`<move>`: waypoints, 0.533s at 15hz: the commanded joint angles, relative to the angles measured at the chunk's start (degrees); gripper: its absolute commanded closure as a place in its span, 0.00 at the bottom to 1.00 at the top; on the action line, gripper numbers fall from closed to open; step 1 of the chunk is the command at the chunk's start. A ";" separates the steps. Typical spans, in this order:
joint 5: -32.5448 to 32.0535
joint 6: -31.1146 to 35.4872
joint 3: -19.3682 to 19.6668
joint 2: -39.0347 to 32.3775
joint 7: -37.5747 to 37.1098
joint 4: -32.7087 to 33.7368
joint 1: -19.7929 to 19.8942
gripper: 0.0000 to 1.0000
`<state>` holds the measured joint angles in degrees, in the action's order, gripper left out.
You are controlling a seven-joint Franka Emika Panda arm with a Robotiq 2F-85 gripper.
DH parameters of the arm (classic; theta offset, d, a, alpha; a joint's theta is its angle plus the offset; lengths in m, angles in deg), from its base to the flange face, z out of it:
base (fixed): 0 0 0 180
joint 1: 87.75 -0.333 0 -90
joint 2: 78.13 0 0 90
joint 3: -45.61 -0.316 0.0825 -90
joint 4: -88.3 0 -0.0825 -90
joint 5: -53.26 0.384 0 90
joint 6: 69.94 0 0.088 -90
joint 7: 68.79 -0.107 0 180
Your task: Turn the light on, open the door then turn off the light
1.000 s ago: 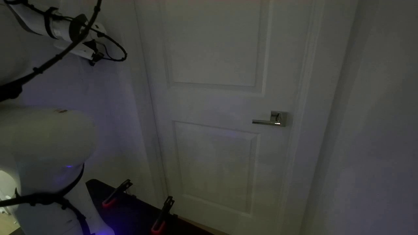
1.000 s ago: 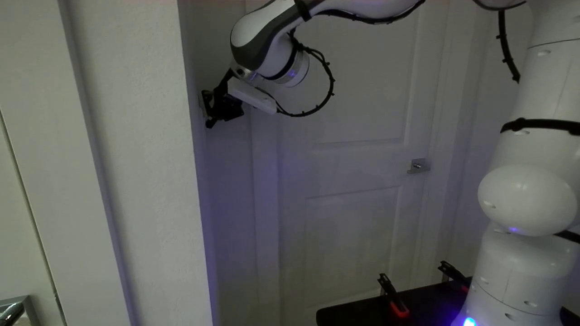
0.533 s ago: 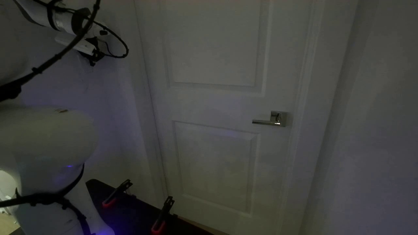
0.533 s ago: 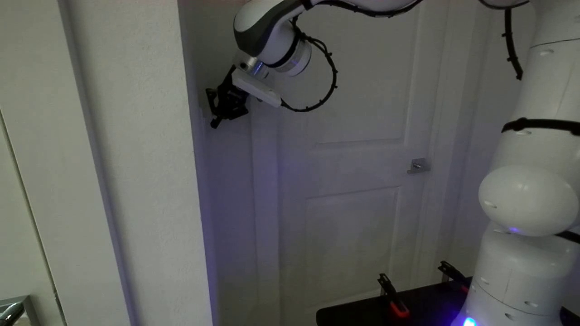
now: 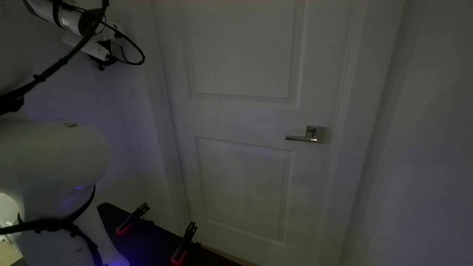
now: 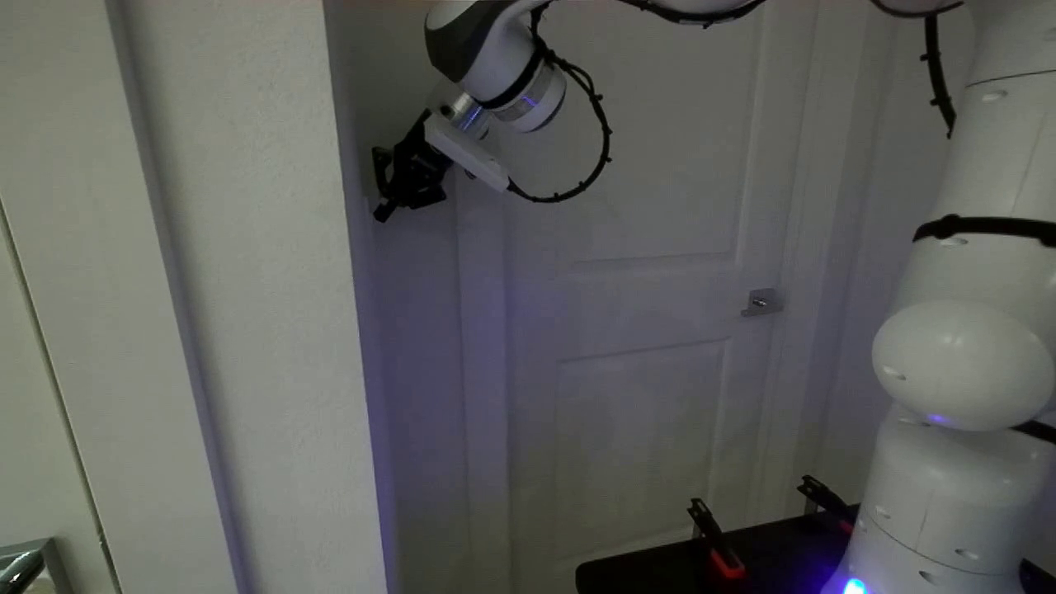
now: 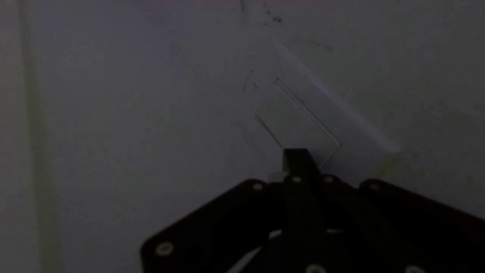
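Door (image 5: 245, 122), tall and white with two raised panels, stands in the middle of both exterior views, closed in its frame (image 5: 360, 122). Room dim, faint blue cast. Pale wall (image 7: 113, 144) takes up most of the wrist view. Robot arm (image 6: 961, 363), white: base (image 6: 924, 544) at lower right in an exterior view, upper links running across the top in front of the door, black cable (image 5: 64, 59) strung along it. Black tabletop (image 6: 652, 569) down low, right at the base. Gripper (image 7: 297, 152), black, up high near the wall left of the door, angled downward; jaws together, narrow. Two clamps (image 5: 184, 244), black and red, tilted on the tabletop near its edge, seen in both exterior views. Lever handle (image 5: 305, 138), silver, right side of the door, lever about level, pointing left. Light switch plate (image 7: 341, 121), white, rectangular, on the wall, slanted in the wrist view, part hidden behind the gripper. Rocker (image 7: 299, 117) sits inside the plate; gripper tip overlaps its lower end, touching or just apart, can't tell. Thin dark scuffs (image 7: 277, 19) on the wall above the plate in the wrist view
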<state>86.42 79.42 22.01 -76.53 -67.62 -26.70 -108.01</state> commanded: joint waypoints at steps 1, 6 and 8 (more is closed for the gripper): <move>5.44 -1.14 0.85 -2.00 5.35 2.73 -1.09 1.00; 4.24 -1.80 0.82 -2.41 4.95 2.83 -0.98 1.00; 2.73 -3.26 1.04 -1.92 3.24 2.36 -0.69 1.00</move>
<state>89.08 79.36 22.11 -76.56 -64.25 -26.77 -108.14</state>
